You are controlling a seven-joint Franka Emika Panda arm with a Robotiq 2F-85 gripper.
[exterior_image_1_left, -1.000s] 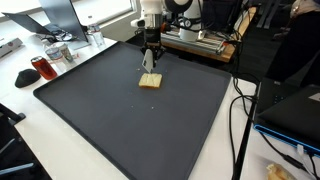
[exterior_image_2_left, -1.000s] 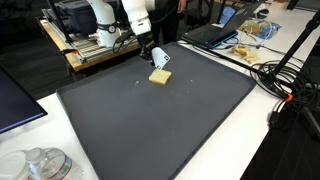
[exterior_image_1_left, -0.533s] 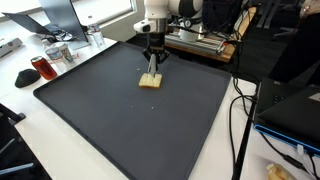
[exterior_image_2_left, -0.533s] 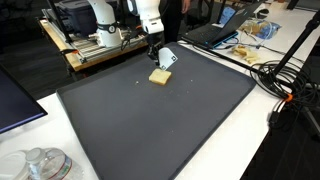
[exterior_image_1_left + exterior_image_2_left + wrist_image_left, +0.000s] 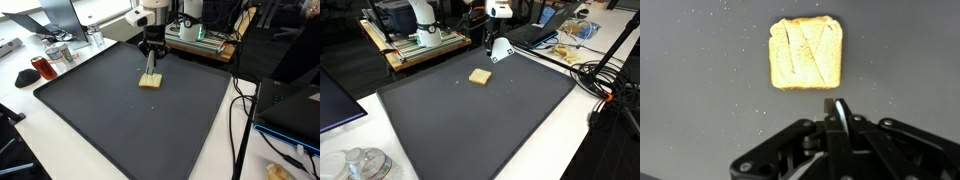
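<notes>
A slice of toast is seen lying flat on the big dark mat. The claw is held up over the mat. The toast is found at its 11 o'clock, near but not touched. The claw's fingers are pressed together, and a thin, flat whitish tool is held between them.

No lettering, label, brand or number can be read in any of the three views.

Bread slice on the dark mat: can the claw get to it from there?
Probably yes. The bread slice lies alone on the mat, with nothing over or beside it, and the claw hangs close by above the mat.
</notes>
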